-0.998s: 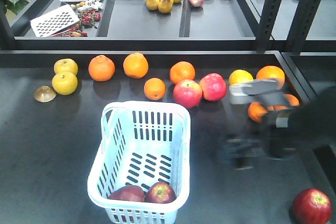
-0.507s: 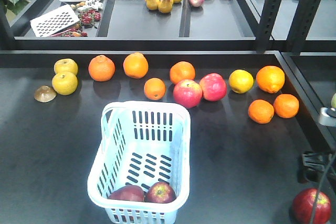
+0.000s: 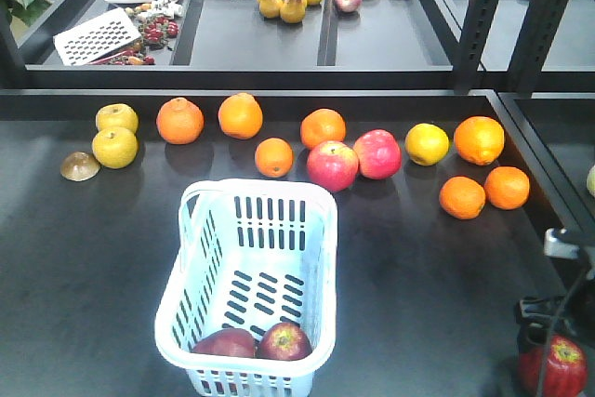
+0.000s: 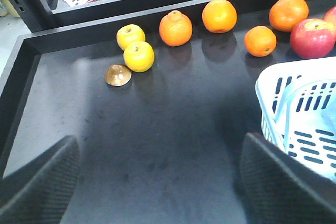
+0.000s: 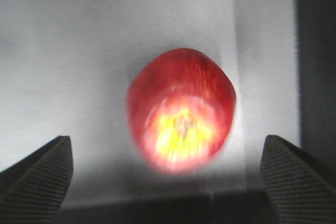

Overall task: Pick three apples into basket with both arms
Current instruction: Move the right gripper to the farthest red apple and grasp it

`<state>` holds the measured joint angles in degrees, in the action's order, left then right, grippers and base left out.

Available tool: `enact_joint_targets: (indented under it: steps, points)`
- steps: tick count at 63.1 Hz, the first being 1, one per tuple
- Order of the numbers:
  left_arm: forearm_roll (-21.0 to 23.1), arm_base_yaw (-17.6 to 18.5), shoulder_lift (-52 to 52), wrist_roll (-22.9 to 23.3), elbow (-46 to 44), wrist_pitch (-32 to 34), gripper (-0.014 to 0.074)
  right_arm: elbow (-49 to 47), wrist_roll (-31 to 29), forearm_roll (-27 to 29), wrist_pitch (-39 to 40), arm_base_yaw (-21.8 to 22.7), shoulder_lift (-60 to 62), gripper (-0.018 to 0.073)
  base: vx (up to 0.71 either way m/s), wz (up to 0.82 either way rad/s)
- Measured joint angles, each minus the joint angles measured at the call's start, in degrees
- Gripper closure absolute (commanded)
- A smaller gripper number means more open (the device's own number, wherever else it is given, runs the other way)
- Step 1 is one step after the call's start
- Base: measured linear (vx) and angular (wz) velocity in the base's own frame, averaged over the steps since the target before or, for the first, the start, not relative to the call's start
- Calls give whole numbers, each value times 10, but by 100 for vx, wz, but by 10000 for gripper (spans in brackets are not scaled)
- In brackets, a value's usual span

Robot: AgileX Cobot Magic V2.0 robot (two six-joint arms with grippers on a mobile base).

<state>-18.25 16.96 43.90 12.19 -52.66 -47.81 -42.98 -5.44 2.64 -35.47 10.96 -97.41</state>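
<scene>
**Two apples in the basket, the third under my right gripper.**
My right gripper [image 5: 167, 174] hangs with jaws spread wide above the third apple [image 5: 181, 109] — on the table well right of the basket [image 3: 191, 271], near its front corner. Two apples [image 3: 284, 341] lie at the basket's near end. My left gripper [image 4: 160, 182] — jaws apart, holding nothing — is held back, raised, short of the table area left of the basket.
</scene>
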Motion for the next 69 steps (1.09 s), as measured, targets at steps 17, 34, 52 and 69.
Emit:
enact_joint_targets:
  steps: [17, 34, 52, 69]
  points:
    - [0, 0, 0, 0, 0, 0, 11, -2, 0, 4, 52, 0, -86, -89, 0, 0]
    - [0, 0, 0, 0, 0, 0, 11, -3, 10, 4, 56, 0, -110, 167, 0, 0]
    - [0, 0, 0, 0, 0, 0, 11, -4, 20, 33, 15, 0, -66, 337, 0, 0]
    - [0, 0, 0, 0, 0, 0, 11, -4, -30, 108, 4, -101, 112, 335, 0, 0]
